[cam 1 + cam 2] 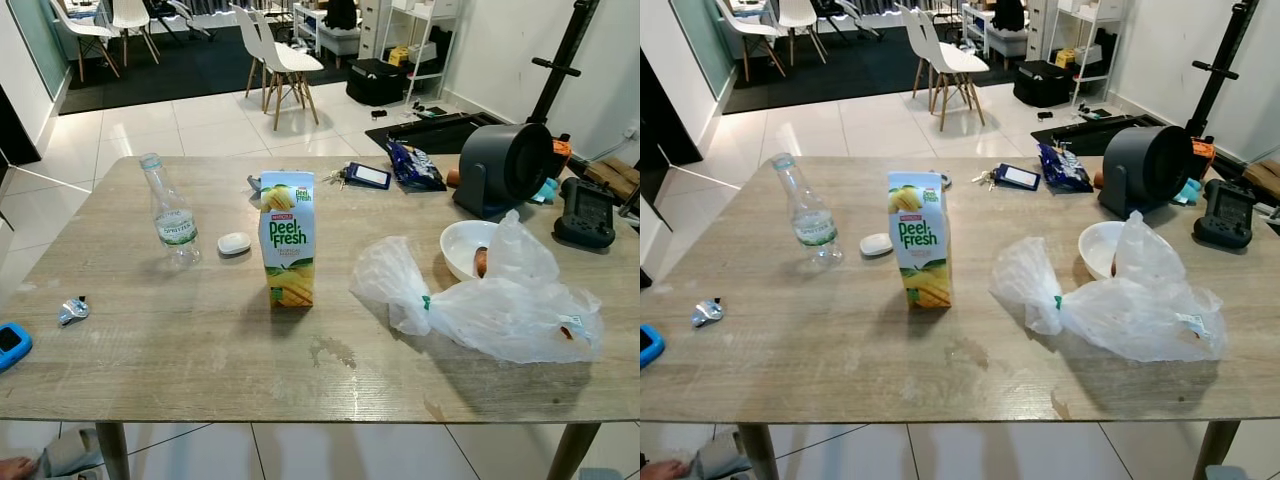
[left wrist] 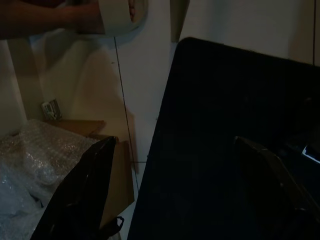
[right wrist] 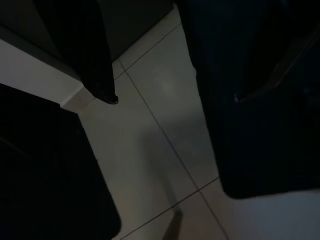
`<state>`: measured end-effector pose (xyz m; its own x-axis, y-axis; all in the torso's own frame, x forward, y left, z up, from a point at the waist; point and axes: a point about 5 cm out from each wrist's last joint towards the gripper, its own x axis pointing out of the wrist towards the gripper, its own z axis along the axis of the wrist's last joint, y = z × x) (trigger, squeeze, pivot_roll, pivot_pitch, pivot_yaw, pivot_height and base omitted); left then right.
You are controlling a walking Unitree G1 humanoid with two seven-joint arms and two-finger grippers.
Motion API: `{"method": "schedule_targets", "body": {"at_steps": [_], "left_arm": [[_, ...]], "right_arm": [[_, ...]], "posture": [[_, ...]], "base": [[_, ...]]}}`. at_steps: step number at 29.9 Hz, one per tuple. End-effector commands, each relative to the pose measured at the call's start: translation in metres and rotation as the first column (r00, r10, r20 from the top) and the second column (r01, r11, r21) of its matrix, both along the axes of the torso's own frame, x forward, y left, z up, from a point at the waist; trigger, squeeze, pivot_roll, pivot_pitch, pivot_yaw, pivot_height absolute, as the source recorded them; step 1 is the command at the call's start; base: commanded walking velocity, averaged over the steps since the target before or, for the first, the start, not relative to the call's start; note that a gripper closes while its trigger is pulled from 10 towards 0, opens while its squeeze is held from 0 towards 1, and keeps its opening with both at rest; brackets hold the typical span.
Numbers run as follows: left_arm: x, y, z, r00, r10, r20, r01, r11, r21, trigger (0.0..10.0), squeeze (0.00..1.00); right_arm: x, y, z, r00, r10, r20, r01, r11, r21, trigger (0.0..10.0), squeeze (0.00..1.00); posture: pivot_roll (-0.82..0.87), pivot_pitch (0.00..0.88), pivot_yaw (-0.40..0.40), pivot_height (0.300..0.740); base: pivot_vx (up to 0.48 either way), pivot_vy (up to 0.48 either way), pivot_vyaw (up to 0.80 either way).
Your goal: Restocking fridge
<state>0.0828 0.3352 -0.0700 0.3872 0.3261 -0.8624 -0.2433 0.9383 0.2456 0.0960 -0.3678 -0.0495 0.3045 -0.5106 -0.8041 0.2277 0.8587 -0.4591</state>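
A Peel Fresh juice carton (image 1: 288,238) stands upright in the middle of the wooden table (image 1: 200,350). To its left a clear plastic water bottle (image 1: 171,213) stands upright. A clear plastic bag (image 1: 490,300) lies on the right, next to a white bowl (image 1: 462,247) with something orange in it. My left gripper (image 2: 175,140) hangs open over floor tiles and bubble wrap, holding nothing. My right gripper (image 3: 174,99) also hangs open above pale floor tiles, with nothing between its fingers.
A small white oval thing (image 1: 234,243) lies beside the carton. Keys and a card (image 1: 362,176), a dark snack bag (image 1: 412,165), a grey fan (image 1: 505,165) and a black controller (image 1: 587,212) sit at the back right. A blue object (image 1: 12,345) is at the left edge. White chairs (image 1: 280,62) stand beyond.
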Motion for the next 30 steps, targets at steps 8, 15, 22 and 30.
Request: {"method": "schedule_targets", "body": {"at_steps": [8,15,22,30], "left_arm": [[0.016,-0.009,0.0,0.997,-0.063,0.035,0.064,0.998,-0.022,10.0,0.0],[0.03,-0.035,-0.008,0.987,-0.16,0.036,0.162,0.985,-0.065,10.0,0.0],[0.031,-0.073,-0.022,0.95,-0.313,0.001,0.309,0.939,-0.147,10.0,0.0],[0.031,-0.102,-0.03,0.934,-0.358,0.014,0.353,0.913,-0.206,10.0,0.0]], "right_arm": [[0.001,0.001,0.0,1.0,0.012,-0.006,-0.012,1.0,0.003,10.0,0.0],[0.004,0.016,-0.009,0.996,0.083,-0.038,-0.081,0.996,0.038,10.0,0.0],[0.004,0.044,-0.024,0.985,0.159,-0.066,-0.152,0.983,0.1,10.0,0.0],[0.01,0.072,-0.036,0.978,0.2,-0.055,-0.189,0.969,0.16,10.0,0.0]], "posture": [[0.07,0.02,-0.016,0.74],[0.06,0.027,-0.022,0.74],[0.05,0.033,-0.027,0.74],[0.04,0.026,-0.028,0.74]], "base": [[0.0,0.0,0.0],[0.0,0.0,0.0],[0.0,0.0,0.0],[0.0,0.0,0.0]]}}
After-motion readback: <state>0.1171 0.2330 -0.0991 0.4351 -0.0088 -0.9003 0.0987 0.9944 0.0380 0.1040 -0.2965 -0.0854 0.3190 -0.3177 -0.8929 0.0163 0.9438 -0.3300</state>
